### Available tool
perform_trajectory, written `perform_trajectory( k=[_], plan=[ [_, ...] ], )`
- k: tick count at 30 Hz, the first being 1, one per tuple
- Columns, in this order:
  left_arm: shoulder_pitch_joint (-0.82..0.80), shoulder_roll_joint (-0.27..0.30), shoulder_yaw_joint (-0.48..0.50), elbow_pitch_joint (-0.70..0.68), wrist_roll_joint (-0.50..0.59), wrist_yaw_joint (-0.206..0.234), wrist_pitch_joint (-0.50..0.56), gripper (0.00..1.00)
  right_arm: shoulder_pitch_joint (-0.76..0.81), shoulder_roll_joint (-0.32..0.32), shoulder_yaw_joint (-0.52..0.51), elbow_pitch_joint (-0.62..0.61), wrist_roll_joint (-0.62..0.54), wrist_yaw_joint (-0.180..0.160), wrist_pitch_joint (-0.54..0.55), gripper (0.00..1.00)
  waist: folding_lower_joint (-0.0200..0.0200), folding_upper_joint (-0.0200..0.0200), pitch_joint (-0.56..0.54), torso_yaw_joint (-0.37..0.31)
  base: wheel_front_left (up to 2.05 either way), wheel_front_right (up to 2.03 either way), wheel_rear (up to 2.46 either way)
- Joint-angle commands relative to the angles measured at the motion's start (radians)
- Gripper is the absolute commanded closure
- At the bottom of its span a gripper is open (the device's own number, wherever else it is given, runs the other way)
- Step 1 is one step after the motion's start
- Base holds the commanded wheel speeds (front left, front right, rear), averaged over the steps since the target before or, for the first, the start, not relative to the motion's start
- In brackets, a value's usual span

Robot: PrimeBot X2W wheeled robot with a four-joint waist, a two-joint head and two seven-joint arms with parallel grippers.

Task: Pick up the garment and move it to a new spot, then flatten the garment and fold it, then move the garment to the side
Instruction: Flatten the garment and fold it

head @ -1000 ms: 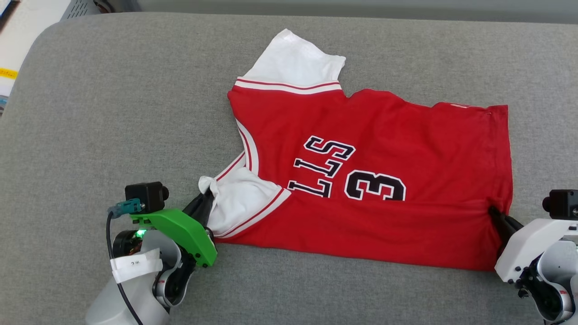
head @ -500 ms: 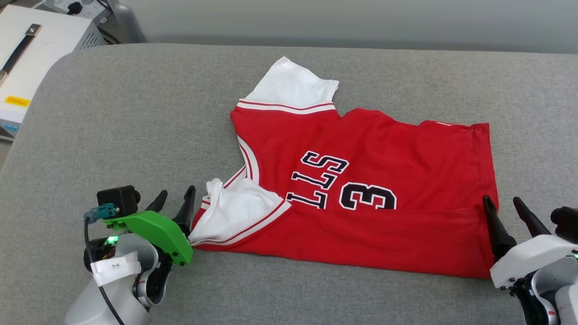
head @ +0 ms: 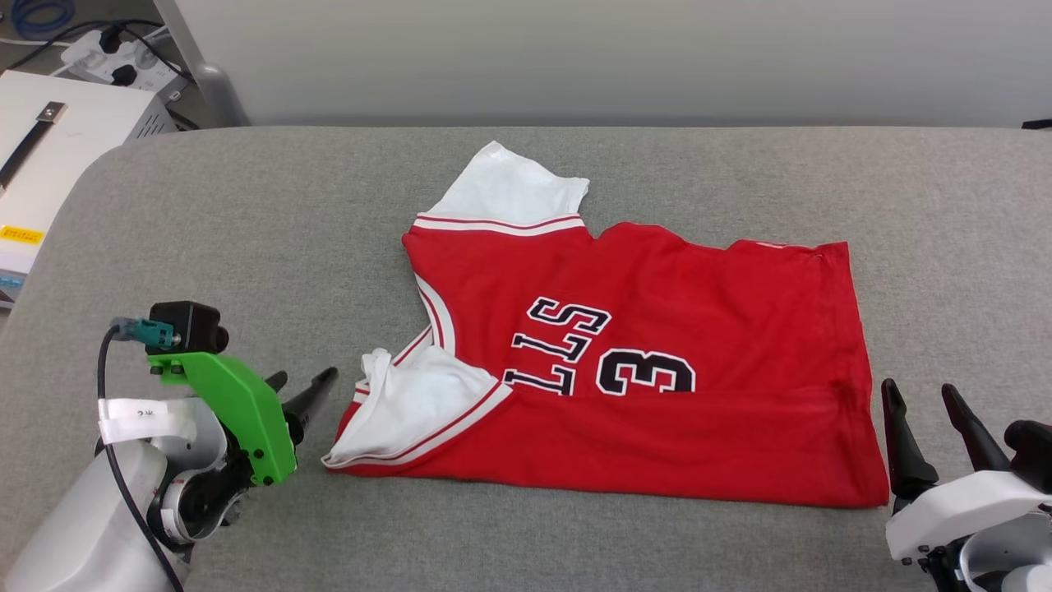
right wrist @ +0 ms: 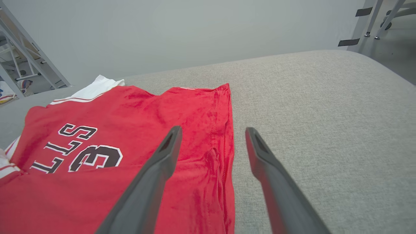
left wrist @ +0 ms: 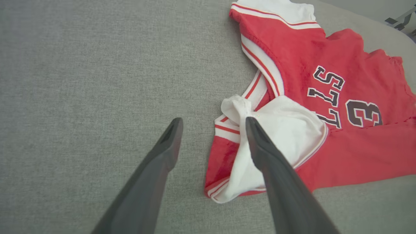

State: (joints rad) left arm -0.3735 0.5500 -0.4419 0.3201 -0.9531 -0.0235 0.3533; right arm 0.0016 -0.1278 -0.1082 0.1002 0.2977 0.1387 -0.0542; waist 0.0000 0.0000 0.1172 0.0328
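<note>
Off to the far left, past the pad, sits a white box (head: 49, 156) with a yellow sticker. A white plug strip (head: 115, 62) lies on the floor behind it. Next comes the big grey pad (head: 246, 230), soft and flat.

Down at its near left side is the left claw (head: 304, 378), with a bright green part (head: 238, 411) on its wrist. Its 2 dark fingers are spread apart and hold nothing. They point at the shirt (head: 657, 411), and the tips are just beside it. From the left wrist, the left claw (left wrist: 213, 120) has 1 finger over bare pad and 1 over the near sleeve (left wrist: 286, 130).

The shirt lies flat in the middle of the pad. It is red, with its neck to the left and its bottom edge to the right. The far sleeve (head: 509, 189) is white and sticks out on the far side. The near sleeve (head: 411, 403), white too, is bunched and folded over the red, close to the left claw. The near edge of the shirt is folded over, so it hides part of the black letters beside a big 3.

At the near right is the right claw (head: 919, 390). Its 2 fingers are spread apart too and hold nothing. The tips are just beside the shirt's near right corner. From the right wrist, the right claw (right wrist: 213, 129) has 1 finger over the red shirt (right wrist: 130, 107) and 1 over bare pad.
</note>
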Motion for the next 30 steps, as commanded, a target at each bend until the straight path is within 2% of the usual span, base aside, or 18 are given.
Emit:
perform_trajectory(
  k=[1, 4, 5, 8, 14, 18, 19, 20, 21, 30],
  plan=[
    [0.026, 0.017, -0.002, -0.031, -0.03, 0.016, 0.051, 0.0, 0.013, 0.008, -0.008, -0.016, -0.008, -0.008, 0.01, 0.0, 0.0, 0.0, 0.004, -0.005, 0.0, 0.0, 0.0],
    [0.051, 0.037, -0.01, -0.095, -0.074, 0.055, 0.158, 0.0, 0.02, 0.02, -0.015, -0.04, -0.012, -0.008, 0.024, 0.0, 0.0, 0.0, 0.017, -0.014, 0.0, 0.0, 0.0],
    [0.067, 0.04, -0.025, -0.13, -0.098, 0.083, 0.225, 0.0, 0.017, 0.027, -0.016, -0.054, -0.011, -0.008, 0.035, 0.0, 0.0, 0.0, 0.033, -0.023, 0.0, 0.0, 0.0],
    [0.073, 0.034, -0.039, -0.129, -0.1, 0.1, 0.249, 0.0, 0.009, 0.032, -0.017, -0.063, -0.006, -0.008, 0.041, 0.0, 0.0, 0.0, 0.053, -0.031, 0.0, 0.0, 0.0],
    [0.065, 0.011, -0.073, -0.061, -0.08, 0.114, 0.266, 0.0, -0.003, 0.036, -0.016, -0.063, 0.007, -0.008, 0.051, 0.0, 0.0, 0.0, 0.085, -0.045, 0.0, 0.0, 0.0],
    [0.06, -0.022, -0.106, -0.013, -0.084, 0.096, 0.289, 0.0, -0.008, 0.032, -0.027, -0.056, 0.017, -0.008, 0.06, 0.0, 0.0, 0.0, 0.097, -0.05, 0.0, 0.0, 0.0],
    [0.057, -0.029, -0.112, -0.004, -0.087, 0.088, 0.293, 0.17, -0.008, 0.032, -0.032, -0.055, 0.02, -0.008, 0.063, 0.0, 0.0, 0.0, 0.099, -0.05, 0.0, 0.0, 0.0],
    [0.055, -0.04, -0.119, 0.006, -0.091, 0.076, 0.296, 0.83, -0.009, 0.032, -0.038, -0.055, 0.024, -0.008, 0.066, 0.0, 0.0, 0.0, 0.101, -0.05, 0.0, 0.0, 0.0],
    [0.052, -0.047, -0.123, 0.015, -0.095, 0.069, 0.301, 1.0, -0.009, 0.032, -0.043, -0.055, 0.027, -0.008, 0.07, 0.0, 0.0, 0.0, 0.1, -0.049, 0.0, 0.0, 0.0],
    [0.031, -0.045, -0.121, 0.046, -0.071, 0.019, 0.234, 1.0, 0.005, -0.017, -0.064, -0.043, 0.092, -0.008, 0.175, 0.0, 0.0, 0.0, 0.058, -0.038, 0.0, 0.0, 0.0]
  ],
)
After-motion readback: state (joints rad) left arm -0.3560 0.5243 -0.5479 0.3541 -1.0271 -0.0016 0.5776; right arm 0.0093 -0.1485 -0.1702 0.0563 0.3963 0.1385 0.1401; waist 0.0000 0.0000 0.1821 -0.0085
